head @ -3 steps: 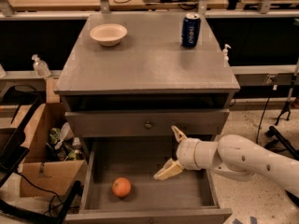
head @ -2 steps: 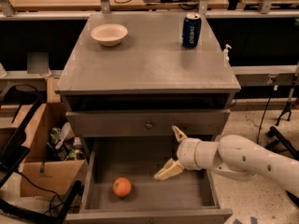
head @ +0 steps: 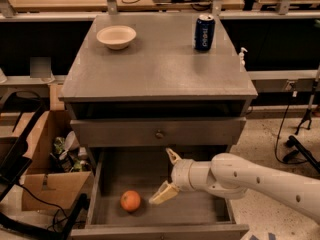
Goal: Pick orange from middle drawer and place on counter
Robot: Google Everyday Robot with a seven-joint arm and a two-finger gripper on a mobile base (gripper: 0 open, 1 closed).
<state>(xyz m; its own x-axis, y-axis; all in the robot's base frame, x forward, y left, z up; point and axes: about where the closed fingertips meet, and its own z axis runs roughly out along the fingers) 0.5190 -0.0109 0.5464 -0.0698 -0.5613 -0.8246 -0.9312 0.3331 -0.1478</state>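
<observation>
**Q:** Where is the gripper?
**A:** The gripper [head: 160,177] sits at lower centre of the frame, inside the open drawer [head: 200,210] and above its floor. The white arm [head: 260,181] enters from the lower right edge and crosses over the drawer's right wall.

**Q:** What is the finger state?
**A:** The fingers [head: 163,193] are spread wide. One tip points up toward the closed drawer front [head: 125,132] above. The other points down and left toward the drawer floor. Nothing lies between them, and neither finger touches the orange.

**Q:** Where is the orange?
**A:** The orange [head: 130,201] rests on the drawer floor, lower left of centre, nearer the left wall than the right. It lies just beside the lower fingertip, on that tip's left, with a narrow gap between the two.

**Q:** What does the drawer contain?
**A:** It contains the orange and the gripper. The arm hides part of the floor on the right.

**Q:** What stands on the counter?
**A:** The counter [head: 160,66] fills the upper centre of the frame. A white bowl [head: 116,36] stands upright at its upper left. A blue can [head: 204,32] stands upright at its upper right. The two are well apart.

**Q:** Are there other containers?
**A:** A cardboard box [head: 45,186] stands on the ground at the left of the frame, beside the cabinet. Its top is open. Mixed items show inside it, but they cannot be identified.
</observation>
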